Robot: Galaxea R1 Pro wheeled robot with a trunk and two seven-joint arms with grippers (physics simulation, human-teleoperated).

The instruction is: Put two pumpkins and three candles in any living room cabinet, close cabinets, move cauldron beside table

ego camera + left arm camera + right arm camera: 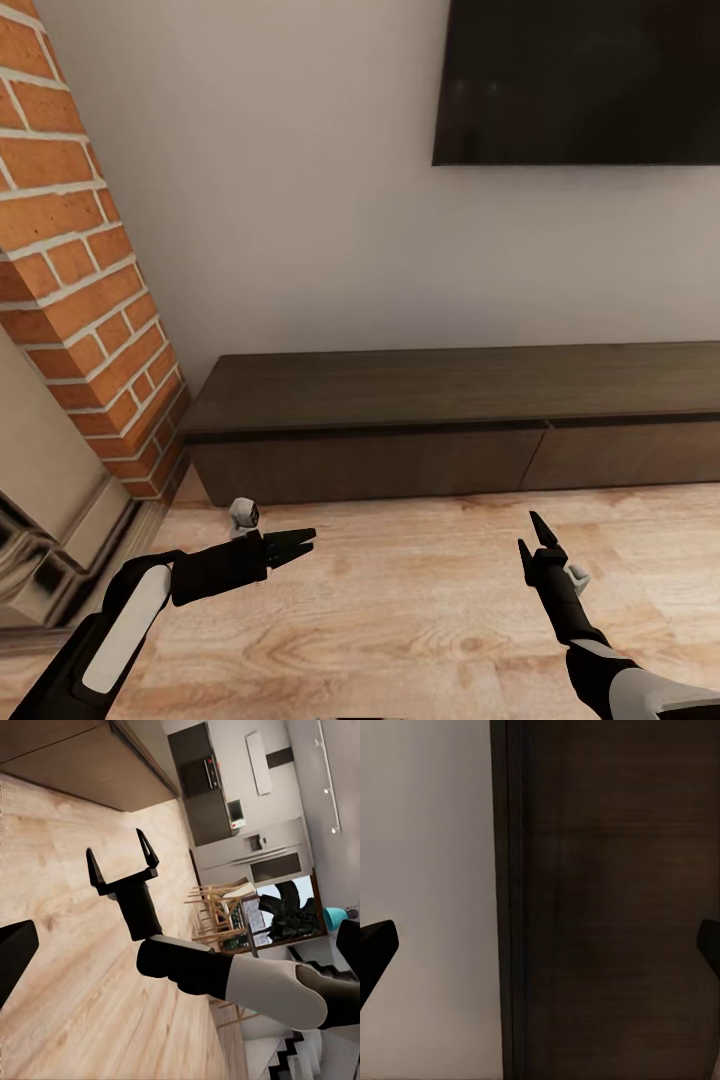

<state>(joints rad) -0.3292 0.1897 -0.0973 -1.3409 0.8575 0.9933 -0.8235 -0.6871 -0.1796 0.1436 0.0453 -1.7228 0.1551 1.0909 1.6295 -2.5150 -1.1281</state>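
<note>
The cabinet [450,400] runs long and low along the wall, dark brown, with both visible drawer fronts shut. My left gripper [298,545] hovers open over the wood floor in front of its left end, holding nothing. My right gripper [531,534] is open and empty too, pointing up toward the cabinet's middle. In the left wrist view the right gripper [120,859] shows its two fingers spread wide, with the cabinet [90,765] beyond. The right wrist view looks at the cabinet front and the wall. The pumpkins, candles and cauldron are out of view.
A brick chimney column [70,260] and the fireplace surround [50,520] stand at the left. A dark TV [580,80] hangs on the wall above the cabinet. Wood floor [420,600] lies between me and the cabinet. Dining chairs [217,907] and a kitchen show far off.
</note>
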